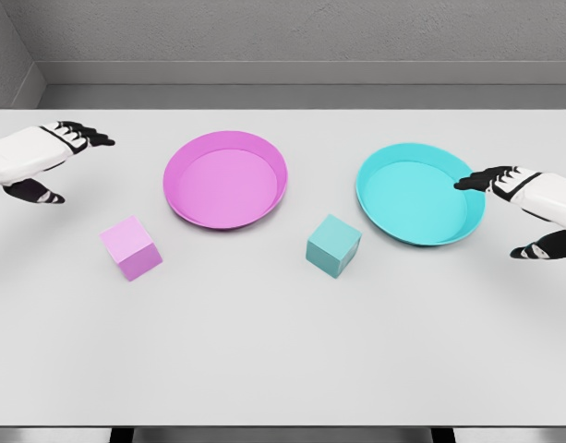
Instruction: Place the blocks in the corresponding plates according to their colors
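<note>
Both blocks lie on the white table point(283, 369), neither plated. The pink block point(131, 247) sits at 8 o'clock of the pink plate point(225, 178); the teal block point(333, 245) at 8 o'clock of the teal plate point(421, 193). Left hand point(52, 161) and right hand point(523, 208) hang wide, fingers spread, holding nothing. Risk: smooth, matte, sharp-edged cubes may slip or twist in a loose pinch. Plates are shallow, round, with raised rims that could catch a low carry.

White table point(283, 369) with pink plate point(225, 179), cyan plate point(419, 194), pink block point(131, 247), teal block point(333, 245) (all apart).
</note>
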You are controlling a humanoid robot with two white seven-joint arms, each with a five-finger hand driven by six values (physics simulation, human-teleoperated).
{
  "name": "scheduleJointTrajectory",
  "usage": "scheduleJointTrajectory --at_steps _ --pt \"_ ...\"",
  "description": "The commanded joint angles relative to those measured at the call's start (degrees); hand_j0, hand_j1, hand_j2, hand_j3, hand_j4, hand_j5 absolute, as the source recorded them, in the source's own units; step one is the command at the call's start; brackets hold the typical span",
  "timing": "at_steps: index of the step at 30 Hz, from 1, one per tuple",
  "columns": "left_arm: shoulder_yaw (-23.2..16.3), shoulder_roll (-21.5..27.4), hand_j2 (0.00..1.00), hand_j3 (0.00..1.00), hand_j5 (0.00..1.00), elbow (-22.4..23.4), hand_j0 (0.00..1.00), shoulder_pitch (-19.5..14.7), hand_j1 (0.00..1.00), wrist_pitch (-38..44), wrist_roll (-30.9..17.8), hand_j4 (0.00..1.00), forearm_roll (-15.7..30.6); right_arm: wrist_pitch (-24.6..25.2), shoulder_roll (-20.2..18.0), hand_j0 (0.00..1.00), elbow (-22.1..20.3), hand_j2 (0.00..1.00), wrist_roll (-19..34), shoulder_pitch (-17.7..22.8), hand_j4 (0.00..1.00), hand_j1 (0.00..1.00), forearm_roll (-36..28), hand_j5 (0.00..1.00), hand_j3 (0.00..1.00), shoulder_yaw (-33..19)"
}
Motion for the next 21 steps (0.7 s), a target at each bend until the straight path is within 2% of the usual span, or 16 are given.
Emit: scheduleJointTrajectory --at_steps 1,4,5,7,8,10,11,15,17,19,21 --pt "0.11 0.07 1.00 1.00 1.00 -0.15 1.00 0.00 1.00 0.06 -0.29 1.00 0.36 0.07 -0.11 1.00 -0.03 1.00 0.08 0.00 1.00 1.00 0.52 1.00 1.00 -0.04" --pt "0.11 0.25 1.00 1.00 1.00 -0.15 1.00 -0.09 1.00 0.06 -0.47 1.00 0.27 0.07 -0.11 1.00 -0.03 1.00 0.25 -0.09 1.00 1.00 0.44 1.00 1.00 -0.22" --pt "0.02 1.83 1.00 1.00 1.00 -0.33 1.00 -0.09 1.00 0.06 -1.34 1.00 0.27 0.24 -0.11 1.00 -0.03 1.00 0.16 -0.17 1.00 1.00 0.18 1.00 1.00 -0.22" --pt "0.02 2.97 1.00 1.00 1.00 -2.08 1.00 0.52 1.00 0.06 -6.00 1.00 -1.22 0.60 -0.02 1.00 -0.03 1.00 0.16 -0.61 1.00 1.00 0.09 1.00 1.00 0.13" --pt "0.11 4.02 1.00 1.00 1.00 -4.45 1.00 1.23 1.00 0.06 -8.20 1.00 -2.28 0.86 -0.02 1.00 0.06 1.00 0.16 -1.93 1.00 1.00 0.09 1.00 1.00 1.27" --pt "0.11 5.43 1.00 1.00 1.00 -8.32 1.00 3.25 1.00 0.06 -8.90 1.00 -2.81 2.09 1.56 1.00 0.94 1.00 0.16 -11.06 1.00 1.00 0.70 1.00 1.00 9.96" --pt "0.02 5.52 1.00 1.00 1.00 -8.68 1.00 3.25 1.00 0.06 -8.90 1.00 -3.60 2.18 1.91 1.00 1.29 1.00 0.25 -13.97 1.00 1.00 0.79 1.00 1.00 13.48" --pt "-0.07 5.43 1.00 1.00 1.00 -12.28 1.00 4.13 1.00 0.06 -8.82 1.00 -4.39 4.11 4.02 1.00 1.03 1.00 4.58 -19.77 1.00 1.00 0.88 1.00 1.00 18.58" --pt "-0.07 5.35 1.00 1.00 1.00 -15.00 1.00 5.62 1.00 0.06 -8.82 1.00 -4.30 6.13 5.95 1.00 1.12 1.00 4.58 -24.78 1.00 1.00 0.97 1.00 1.00 23.07" --pt "-0.07 5.26 1.00 1.00 1.00 -15.53 1.00 5.71 1.00 0.06 -8.73 1.00 -4.30 8.68 7.27 1.00 1.20 1.00 4.58 -27.77 1.00 1.00 0.97 1.00 1.00 25.79" --pt "-0.42 5.08 1.00 1.00 1.00 -16.85 1.00 6.06 1.00 0.06 -8.73 1.00 -4.39 11.76 9.73 1.00 1.29 1.00 4.58 -31.46 1.00 1.00 4.30 1.00 1.00 29.22"
